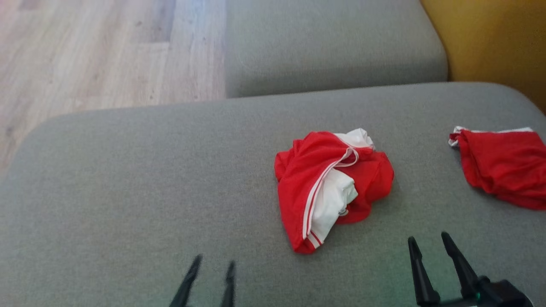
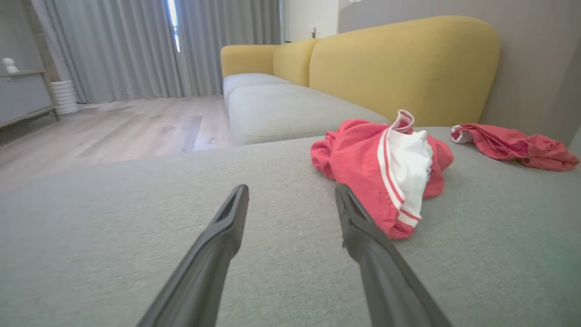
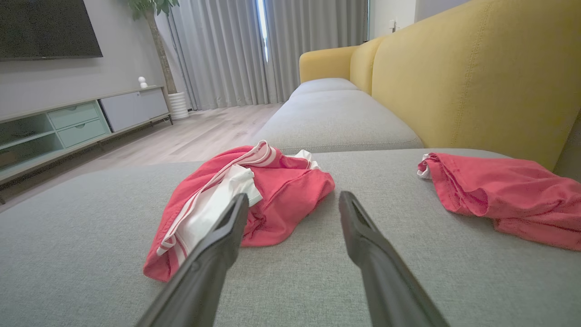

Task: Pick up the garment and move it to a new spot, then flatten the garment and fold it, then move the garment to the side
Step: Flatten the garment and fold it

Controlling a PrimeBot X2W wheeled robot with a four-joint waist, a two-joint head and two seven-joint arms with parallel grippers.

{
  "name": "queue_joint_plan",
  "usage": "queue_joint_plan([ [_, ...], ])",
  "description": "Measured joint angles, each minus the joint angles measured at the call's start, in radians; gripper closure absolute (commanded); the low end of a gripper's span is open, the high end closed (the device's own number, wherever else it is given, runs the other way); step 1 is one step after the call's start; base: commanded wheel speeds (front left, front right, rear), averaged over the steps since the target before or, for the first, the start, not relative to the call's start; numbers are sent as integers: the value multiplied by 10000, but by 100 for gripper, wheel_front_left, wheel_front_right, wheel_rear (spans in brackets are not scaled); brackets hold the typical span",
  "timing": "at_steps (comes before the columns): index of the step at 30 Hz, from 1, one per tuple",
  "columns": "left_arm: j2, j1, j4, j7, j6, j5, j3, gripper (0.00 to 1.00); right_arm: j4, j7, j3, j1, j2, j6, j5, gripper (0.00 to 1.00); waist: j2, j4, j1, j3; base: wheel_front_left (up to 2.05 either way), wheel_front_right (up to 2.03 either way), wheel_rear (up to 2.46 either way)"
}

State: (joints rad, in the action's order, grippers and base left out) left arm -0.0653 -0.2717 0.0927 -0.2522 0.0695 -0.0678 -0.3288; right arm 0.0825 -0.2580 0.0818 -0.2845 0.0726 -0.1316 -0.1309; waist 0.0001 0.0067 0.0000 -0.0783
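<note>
Left tool (image 1: 215, 260) and right tool (image 1: 427, 236) hover wide and empty over a grey sofa cushion (image 1: 128, 192); the crumpled red-and-white garment (image 1: 328, 179) lies unpicked, so the next move is probably a reach and pinch.

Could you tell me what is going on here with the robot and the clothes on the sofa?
Nothing is held yet. A crumpled red and white garment lies heaped on the grey sofa seat, with a second red garment apart from it on the robot's right. The left gripper and the right gripper are open and empty, both short of the heap. Flattening and folding are not yet done.
</note>
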Motion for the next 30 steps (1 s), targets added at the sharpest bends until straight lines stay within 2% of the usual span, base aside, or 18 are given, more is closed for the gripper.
queue_joint_plan([
  [9,31,2506,2552,0,-800,238,-1879,0,-65,0,159,574,182,0,-13,0,0,-296,2,768,0,0,0],
  [13,77,3345,3413,0,-970,401,-2702,0,-104,0,201,788,303,0,-90,0,0,-454,1,1124,0,0,0],
  [17,100,4291,4401,-2,-853,407,-3310,0,-161,0,272,1172,370,0,-138,0,-1,-629,3,1536,0,0,0],
  [20,98,4764,5012,0,-598,-94,-3588,0,-169,0,351,1395,408,0,-188,0,0,-806,2,1798,0,0,0],
  [24,111,5290,5231,0,-247,-765,-3969,0,-169,0,339,1536,468,0,-284,0,0,-1055,2,2113,0,0,0],
  [30,123,5806,5591,0,-73,-1793,-4220,0,-184,0,61,1755,430,0,-869,0,0,-1396,1,2419,0,0,0],
])
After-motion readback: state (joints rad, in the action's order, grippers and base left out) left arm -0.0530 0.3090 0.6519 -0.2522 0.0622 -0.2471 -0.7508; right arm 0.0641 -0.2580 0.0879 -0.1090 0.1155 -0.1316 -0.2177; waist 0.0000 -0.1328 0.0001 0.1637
